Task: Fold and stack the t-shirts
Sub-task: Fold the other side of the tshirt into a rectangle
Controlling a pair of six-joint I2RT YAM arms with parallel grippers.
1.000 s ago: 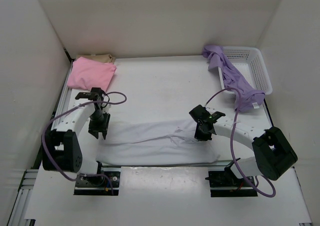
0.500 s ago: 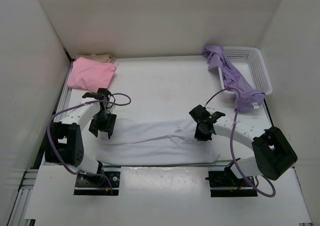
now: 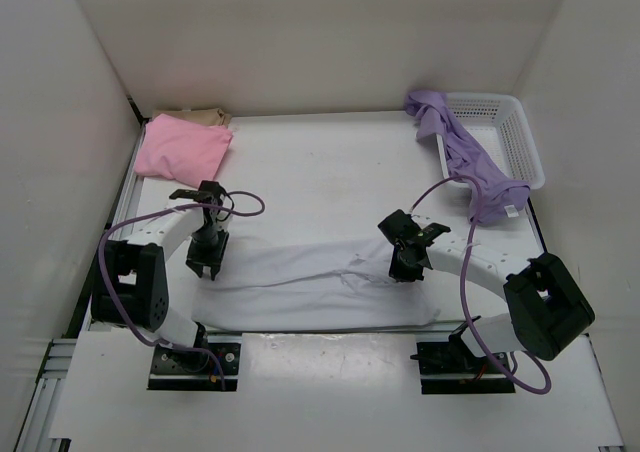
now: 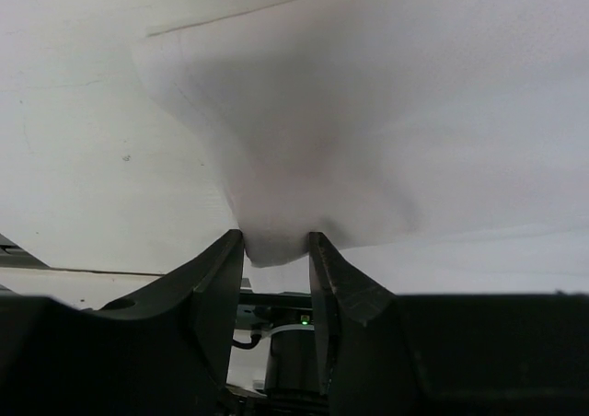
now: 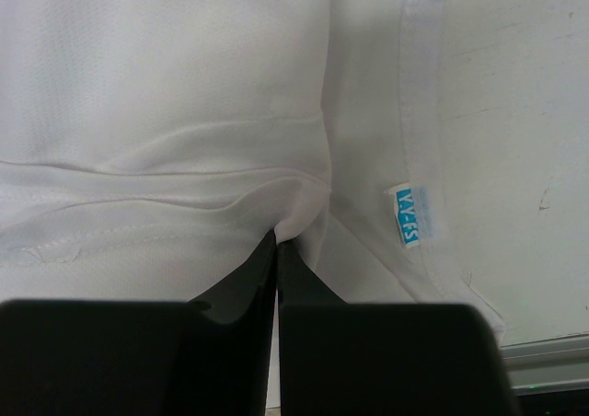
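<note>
Clearly, left jaws are closing on the white t-shirt (image 3: 300, 297) at a bunched edge; right jaws clamp its fold.

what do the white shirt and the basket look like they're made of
The white shirt looks like soft matte cloth, perhaps cotton or a blend: it creases, with stitched seams and a fine surface texture. The basket looks like stiff white plastic: a regular mesh of holes in its walls.
</note>
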